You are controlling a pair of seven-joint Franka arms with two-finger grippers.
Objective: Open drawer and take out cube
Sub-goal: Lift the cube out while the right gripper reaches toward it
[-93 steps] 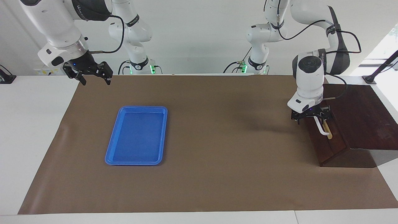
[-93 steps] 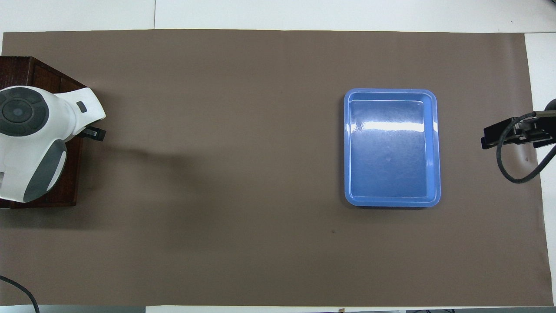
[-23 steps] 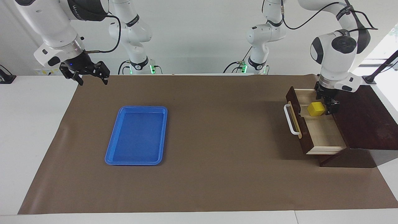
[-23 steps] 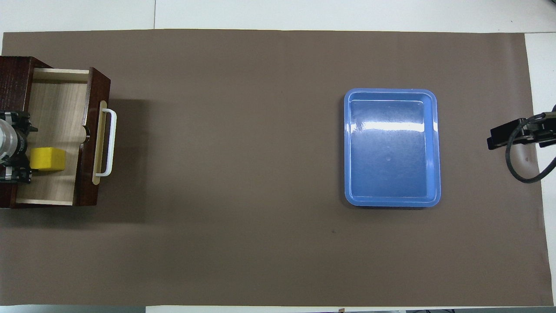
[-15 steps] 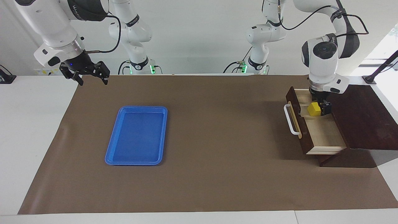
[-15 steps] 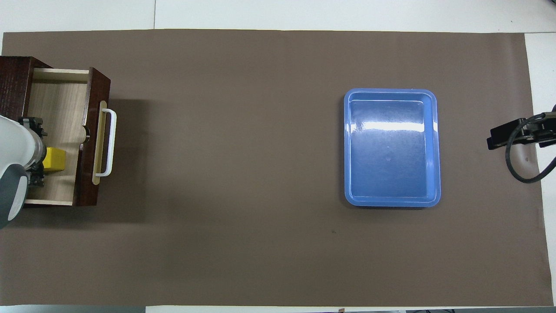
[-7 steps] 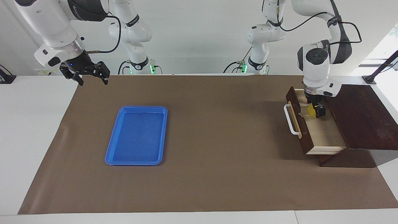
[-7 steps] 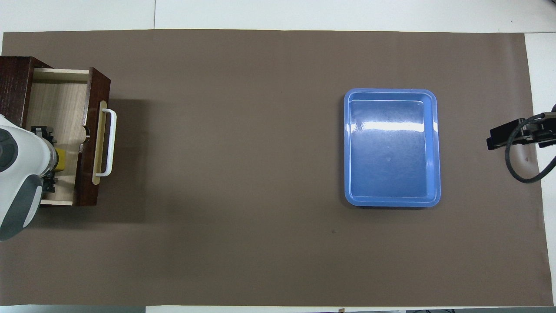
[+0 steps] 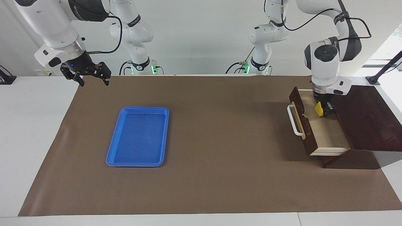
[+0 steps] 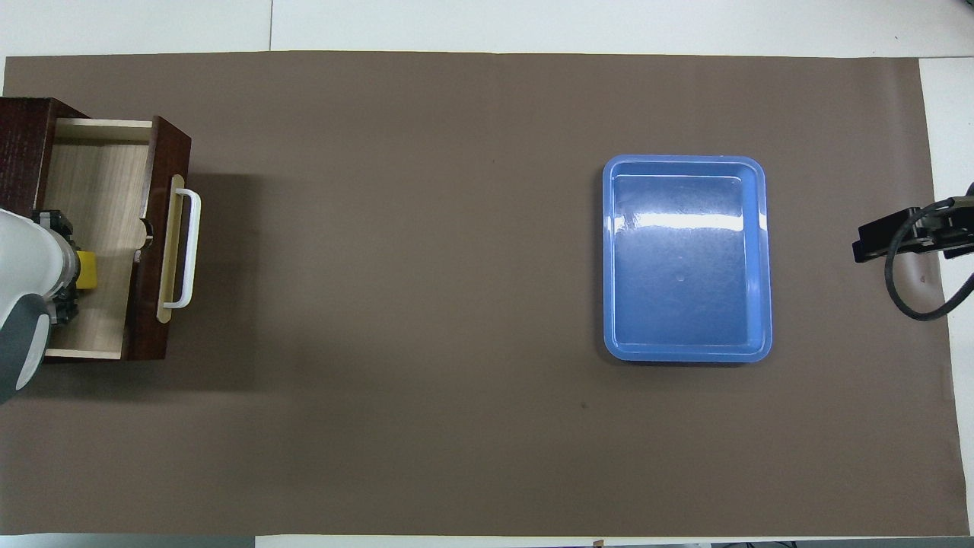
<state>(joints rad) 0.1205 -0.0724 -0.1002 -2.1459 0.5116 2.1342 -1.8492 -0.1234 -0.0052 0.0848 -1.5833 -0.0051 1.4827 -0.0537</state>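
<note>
Left gripper (image 9: 323, 110) clamped on the cube (image 9: 318, 109) inside the open drawer (image 9: 326, 133); right gripper (image 9: 91, 75) waits, fingers apart. Lift straight, or you may snag the drawer's wall and lose the cube.

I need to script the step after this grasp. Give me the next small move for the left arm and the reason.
Probably lift straight up. The left gripper is shut on the cube inside the open drawer, so the cube should clear the drawer's walls before travelling sideways. The right gripper waits open near the table's edge.
</note>
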